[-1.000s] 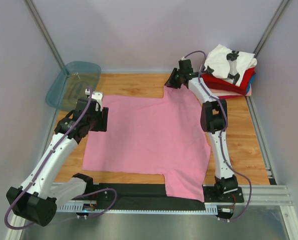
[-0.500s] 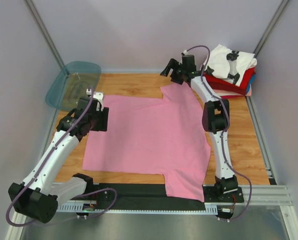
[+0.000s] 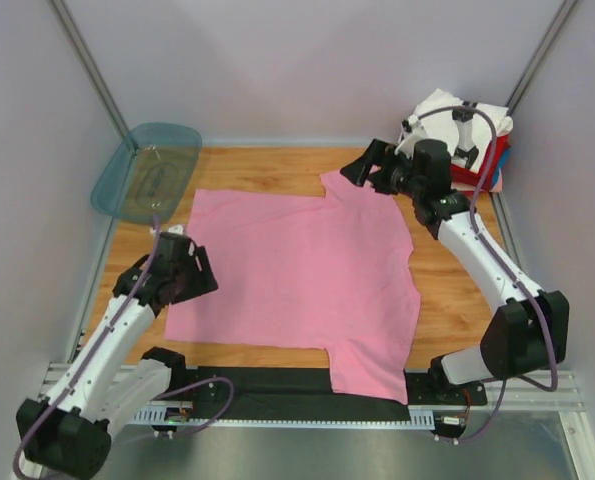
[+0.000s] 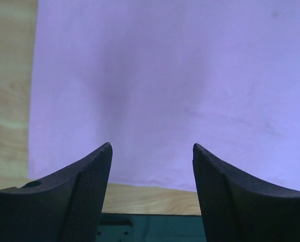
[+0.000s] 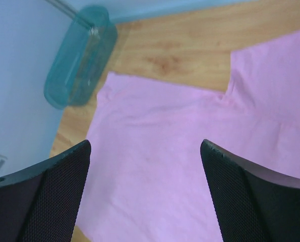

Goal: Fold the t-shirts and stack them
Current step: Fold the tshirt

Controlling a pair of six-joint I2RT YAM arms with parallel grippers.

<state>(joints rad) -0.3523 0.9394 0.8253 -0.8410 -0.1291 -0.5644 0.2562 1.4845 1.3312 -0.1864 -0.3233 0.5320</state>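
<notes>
At lower left of the overhead view, our left gripper [image 3: 189, 268] hangs open-jawed over the hem of the plain pink short-sleeved cloth t-shirt [image 3: 297, 265], which lies spread flat mid-frame, its length running left to right. Farther up, our right gripper [image 3: 361, 166], also open, hovers by the upper sleeve, nearer the folded shirt stack [image 3: 435, 108] at upper right.

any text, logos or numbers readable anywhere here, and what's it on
No text can be read in any view.
White t-shirt, far right corner: black print, too small to read.
Pink t-shirt: plain, no print.
Teal tray: no legible marking.
</notes>
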